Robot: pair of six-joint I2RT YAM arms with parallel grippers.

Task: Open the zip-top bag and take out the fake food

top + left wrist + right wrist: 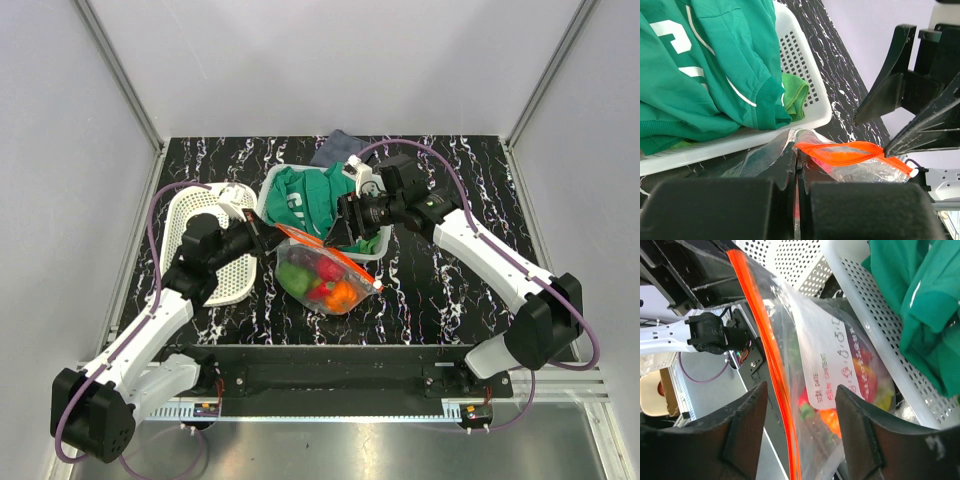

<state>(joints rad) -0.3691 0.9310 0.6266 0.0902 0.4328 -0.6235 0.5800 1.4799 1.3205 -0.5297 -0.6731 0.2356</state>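
Note:
The zip-top bag (pixel 345 272) hangs between the two arms at the table's middle, its orange-red zip strip (pixel 330 256) running diagonally. Red, orange and green fake food (pixel 322 284) shows through the clear plastic. My left gripper (pixel 272 233) is shut on the bag's upper left corner; in the left wrist view its fingertips (pixel 790 162) pinch clear film beside the zip strip (pixel 855 151). My right gripper (pixel 802 405) stands open, its jaws on either side of the zip strip (pixel 771 365) without touching it. The fake food (pixel 865 377) lies behind the bag's white label.
A white perforated basket (pixel 268 196) with a green garment (pixel 310 200) stands just behind the bag. A flat white perforated tray (pixel 200 215) lies at the left. A grey cloth (pixel 335 148) lies at the back. The table's metal front rail (pixel 330 375) runs below the bag.

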